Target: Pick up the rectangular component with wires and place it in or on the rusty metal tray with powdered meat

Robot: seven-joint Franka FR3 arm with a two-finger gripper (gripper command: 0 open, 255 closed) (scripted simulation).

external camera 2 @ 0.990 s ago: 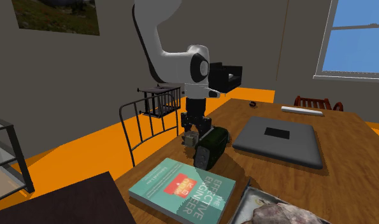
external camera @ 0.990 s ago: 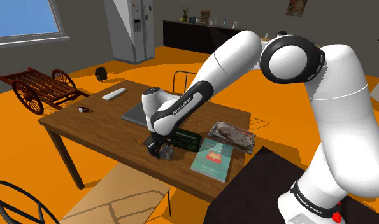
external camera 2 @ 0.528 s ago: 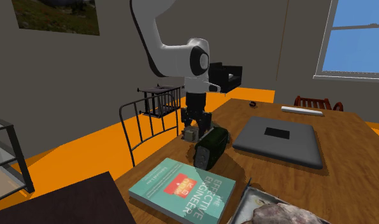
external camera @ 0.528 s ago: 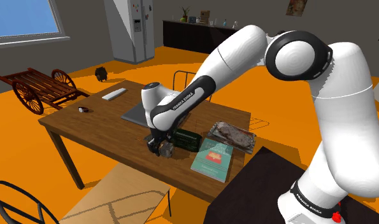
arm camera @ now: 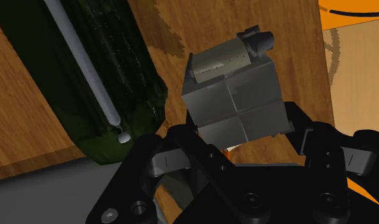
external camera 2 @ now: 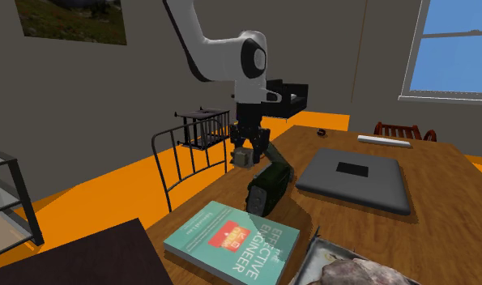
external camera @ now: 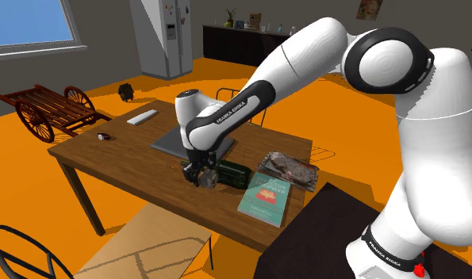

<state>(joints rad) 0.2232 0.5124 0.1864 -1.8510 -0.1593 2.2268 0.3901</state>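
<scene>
gripper (arm camera: 240, 132) clasps grey blocky component (arm camera: 235, 95) | cylinder atop, perhaps metal | above wooden table (external camera 2: 450, 188)

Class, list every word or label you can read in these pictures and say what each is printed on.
"FRANKA EMIKA": on the white arm, at the forearm and near the base.
"EFFECTIVE ENGINEER": on the teal book, on its cover.
Lettering on the book's red label: too small to read.
</scene>
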